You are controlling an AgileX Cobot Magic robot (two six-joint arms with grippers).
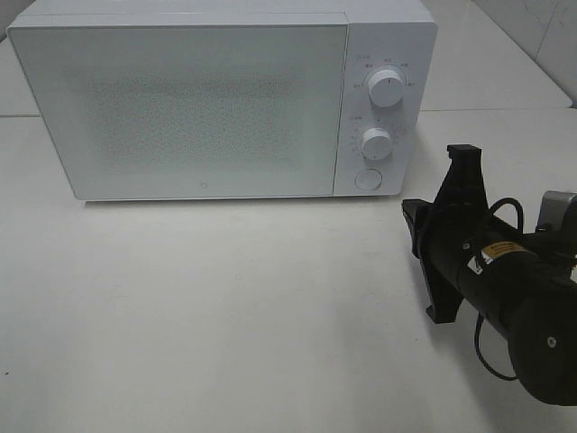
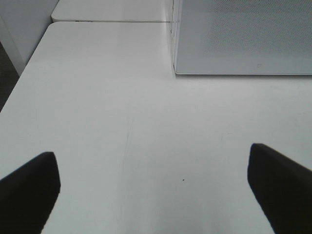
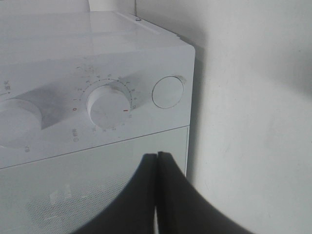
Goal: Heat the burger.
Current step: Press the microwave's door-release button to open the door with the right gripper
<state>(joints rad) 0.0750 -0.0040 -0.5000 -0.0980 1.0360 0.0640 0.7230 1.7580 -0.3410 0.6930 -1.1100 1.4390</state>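
Observation:
The burger is out of view in all three views. A white microwave (image 1: pixel 180 108) stands at the back of the table with its door closed. My right gripper (image 1: pixel 411 215) is to the right of the microwave's front, a little off the control panel, pointing at it. In the right wrist view its fingers (image 3: pixel 157 155) are pressed together with nothing between them, in front of the round button (image 3: pixel 168 91) and the lower knob (image 3: pixel 111 104). My left gripper (image 2: pixel 151 152) is open over bare table and holds nothing. The microwave's left front corner (image 2: pixel 178 68) lies ahead of it.
The control panel carries an upper knob (image 1: pixel 388 87), a lower knob (image 1: pixel 377 142) and a round button (image 1: pixel 368 179). The white table (image 1: pixel 225 307) spreads in front of the microwave. A second tabletop (image 2: pixel 107 9) adjoins behind, and the table's left edge (image 2: pixel 14 87) drops off.

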